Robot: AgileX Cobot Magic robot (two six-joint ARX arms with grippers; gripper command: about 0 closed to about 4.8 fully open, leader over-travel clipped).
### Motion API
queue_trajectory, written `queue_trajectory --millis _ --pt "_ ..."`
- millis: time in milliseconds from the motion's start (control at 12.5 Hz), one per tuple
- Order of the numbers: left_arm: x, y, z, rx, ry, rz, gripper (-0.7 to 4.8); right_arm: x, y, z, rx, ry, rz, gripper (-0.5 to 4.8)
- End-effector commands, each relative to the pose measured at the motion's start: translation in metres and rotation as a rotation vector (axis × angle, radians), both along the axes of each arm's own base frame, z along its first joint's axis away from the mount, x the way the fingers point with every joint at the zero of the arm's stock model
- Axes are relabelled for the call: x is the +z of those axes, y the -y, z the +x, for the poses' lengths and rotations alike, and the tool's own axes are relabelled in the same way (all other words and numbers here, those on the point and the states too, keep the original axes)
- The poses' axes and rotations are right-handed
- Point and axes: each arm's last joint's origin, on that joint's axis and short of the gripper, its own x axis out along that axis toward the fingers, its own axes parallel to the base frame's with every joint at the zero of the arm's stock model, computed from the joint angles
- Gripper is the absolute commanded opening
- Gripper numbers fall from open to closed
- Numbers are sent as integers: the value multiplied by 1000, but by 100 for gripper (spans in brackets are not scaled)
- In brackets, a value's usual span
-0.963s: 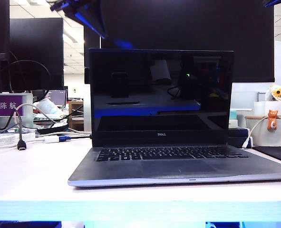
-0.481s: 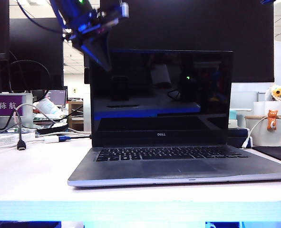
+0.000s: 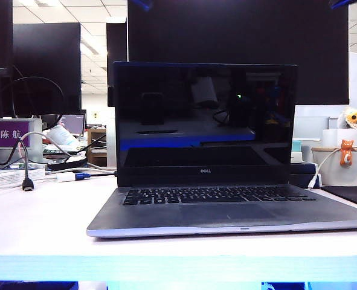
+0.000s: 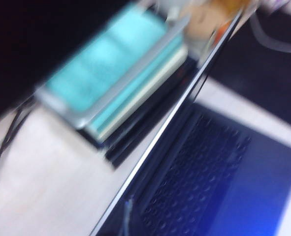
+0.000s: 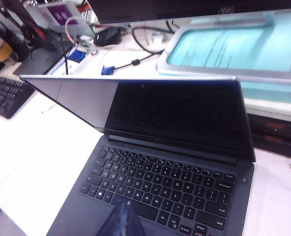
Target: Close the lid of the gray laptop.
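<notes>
Right gripper (image 5: 123, 219): only a dark pointed tip shows in the right wrist view, hanging above the black keyboard (image 5: 160, 184) near the front edge of the slim silver-gray Dell laptop (image 3: 226, 211); can't tell if the jaws are apart or together. Camera is tilted down at the glossy black screen from the front.

Left gripper: only a blurred dark tip shows at the bottom edge of the left wrist view, so jaw state unknown. That view is heavily blurred, looking steeply down along one side of the thin silver-gray lid (image 4: 179, 105) from above.

Neither arm is clearly visible in the exterior view, just dark blue bits at the top edge.

Lid (image 3: 205, 124) stands open, roughly upright, DELL mark facing the front. Laptop sits near the front edge of the white desk (image 3: 39, 211), about centre. Large black monitor (image 3: 238, 36) behind it.
</notes>
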Motion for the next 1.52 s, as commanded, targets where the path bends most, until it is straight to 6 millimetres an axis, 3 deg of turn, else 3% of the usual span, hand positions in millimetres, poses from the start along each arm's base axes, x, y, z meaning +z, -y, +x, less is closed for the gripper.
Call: queue_trajectory --millis 80,160,401,802,1123,1524 --pt "-14 -5 31 5 -80 8 -5 2 0 2 8 27 -8 -6" --pt "-21 -1 49 38 -92 44 -5 2 0 2 9 34 -9 -6" --pt "-23 4 65 70 -70 93 -5 2 0 2 9 32 -10 -6" --pt "-49 7 72 60 -192 172 -5 2 0 2 13 28 -7 -6" --pt "-62 15 62 43 -321 221 -5 1 0 1 13 19 -6 -6" --pt "-67 55 38 -66 -360 262 -5 -2 0 0 18 -3 -15 -6"
